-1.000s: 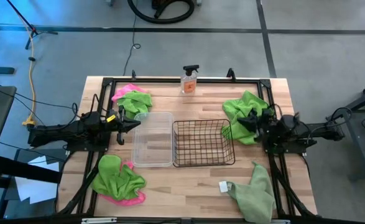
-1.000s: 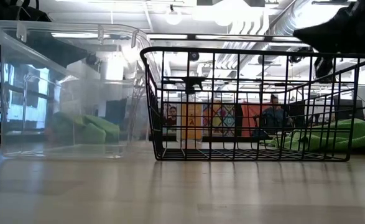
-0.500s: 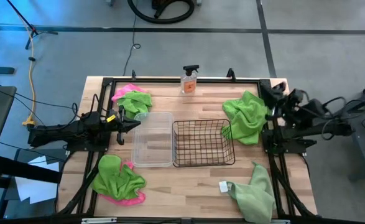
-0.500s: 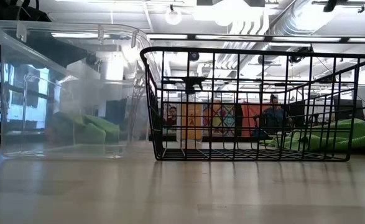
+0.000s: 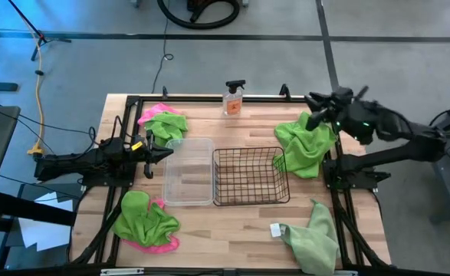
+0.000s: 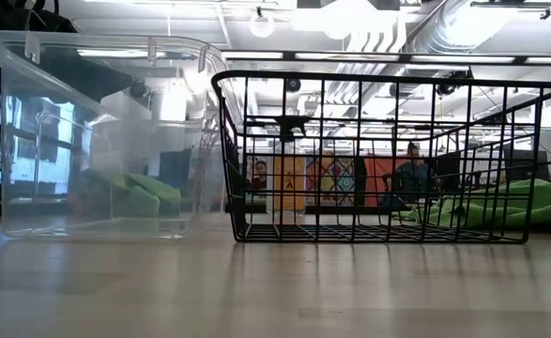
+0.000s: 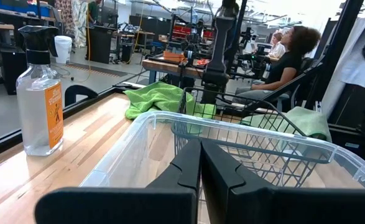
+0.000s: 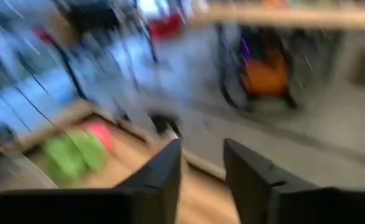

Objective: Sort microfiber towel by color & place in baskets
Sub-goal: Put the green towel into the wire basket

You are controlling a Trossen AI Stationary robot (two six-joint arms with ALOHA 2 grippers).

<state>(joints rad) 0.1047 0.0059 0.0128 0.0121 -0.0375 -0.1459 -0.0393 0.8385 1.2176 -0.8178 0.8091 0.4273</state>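
On the desk (image 5: 232,222), a clear tub (image 5: 188,170) and a black wire basket (image 5: 251,175) sit side by side, both empty. The right gripper (image 5: 314,107), fingers parted, hangs over a crumpled green towel (image 5: 301,143). The left gripper (image 5: 165,154), pinched closed on nothing, rests beside the tub.

At the middle of the surface (image 5: 232,222) the tub (image 5: 188,171) stands just left of the wire basket (image 5: 251,176), side by side; the spray bottle (image 5: 234,99) stands behind them at the far edge; towels lie at four places: one heap (image 5: 163,123) at far left, one (image 5: 146,221) at near left, one (image 5: 304,142) just right of the basket, one (image 5: 314,236) at near right; the left gripper (image 5: 168,154) sits just left of the tub; the right gripper (image 5: 316,103) hangs over the far-right towel
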